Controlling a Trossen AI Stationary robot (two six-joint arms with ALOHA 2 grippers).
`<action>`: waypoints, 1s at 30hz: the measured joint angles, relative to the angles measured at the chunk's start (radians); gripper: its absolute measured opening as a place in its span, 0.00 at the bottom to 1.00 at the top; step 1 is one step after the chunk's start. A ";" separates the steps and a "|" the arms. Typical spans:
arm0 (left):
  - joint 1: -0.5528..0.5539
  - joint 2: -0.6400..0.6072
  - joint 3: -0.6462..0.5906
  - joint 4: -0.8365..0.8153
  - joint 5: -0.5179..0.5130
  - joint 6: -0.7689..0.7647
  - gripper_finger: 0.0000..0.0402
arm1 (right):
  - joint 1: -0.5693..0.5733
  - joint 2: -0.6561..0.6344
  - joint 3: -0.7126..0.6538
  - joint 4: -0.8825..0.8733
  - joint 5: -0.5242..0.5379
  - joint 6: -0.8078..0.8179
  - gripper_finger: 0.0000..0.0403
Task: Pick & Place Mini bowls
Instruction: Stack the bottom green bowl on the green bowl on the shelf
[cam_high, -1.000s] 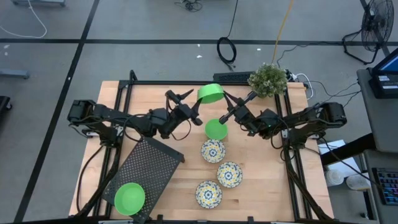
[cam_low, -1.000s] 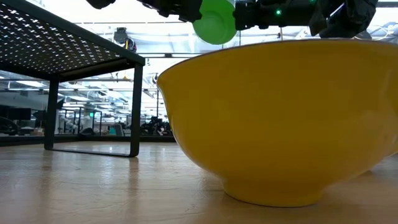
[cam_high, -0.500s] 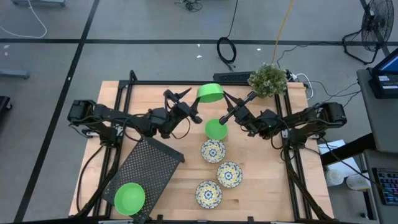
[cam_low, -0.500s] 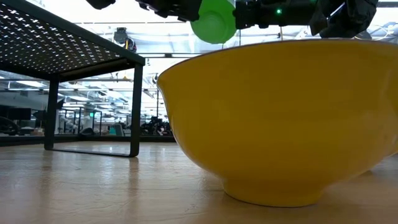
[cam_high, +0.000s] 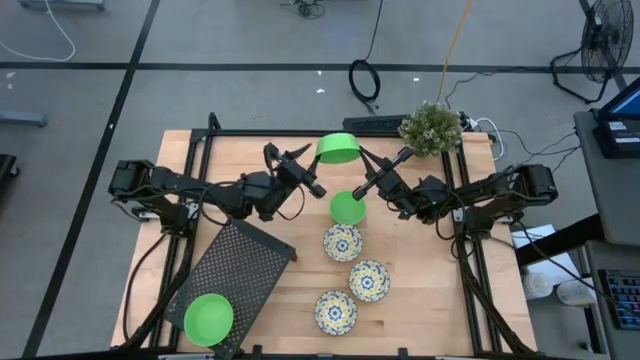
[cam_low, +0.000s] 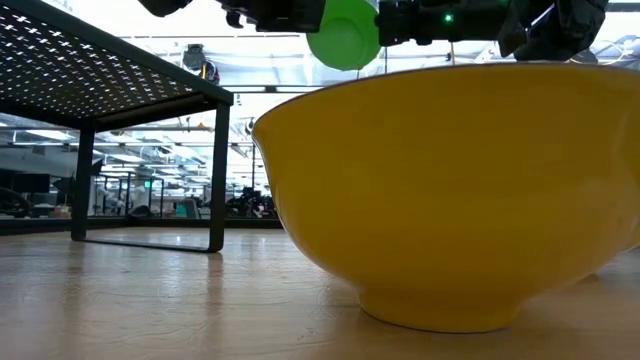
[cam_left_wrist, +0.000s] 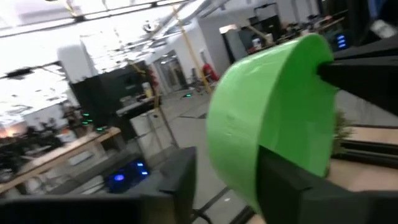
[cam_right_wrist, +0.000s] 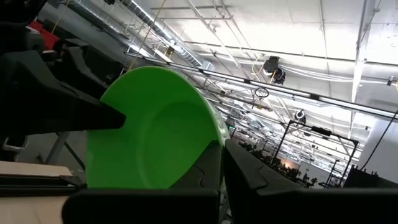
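Since the earlier frame the left gripper has drawn its fingers in toward the raised green bowl; the bowl itself has shifted only slightly and the right arm has not moved.

Left side of the counter: a black mesh tray stands tilted toward the front left corner. One green bowl sits at its near end, open side up, nothing inside it.

Centre: the left gripper is at the left rim of the raised green bowl, its fingers partly apart on either side of the bowl's wall; whether they actually press on it cannot be told. The right gripper is clamped on the opposite rim and holds the bowl in the air above the back of the counter. Below it, a second green bowl rests on the counter, empty.

Right of centre: three white floral bowls lie in a zigzag, first, second, third, each upright and empty.

Back right corner: a small potted plant.
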 joint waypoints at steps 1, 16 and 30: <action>0.000 0.000 0.000 -0.008 0.014 -0.017 0.27 | 0.000 0.000 0.000 0.000 0.000 0.000 0.00; -0.056 -0.050 0.049 -0.025 -0.072 0.144 0.02 | 0.002 -0.001 0.001 -0.057 -0.023 0.032 0.11; -0.272 -0.129 0.288 -0.427 -0.472 0.289 0.01 | -0.002 -0.237 -0.001 -0.500 0.072 0.323 0.51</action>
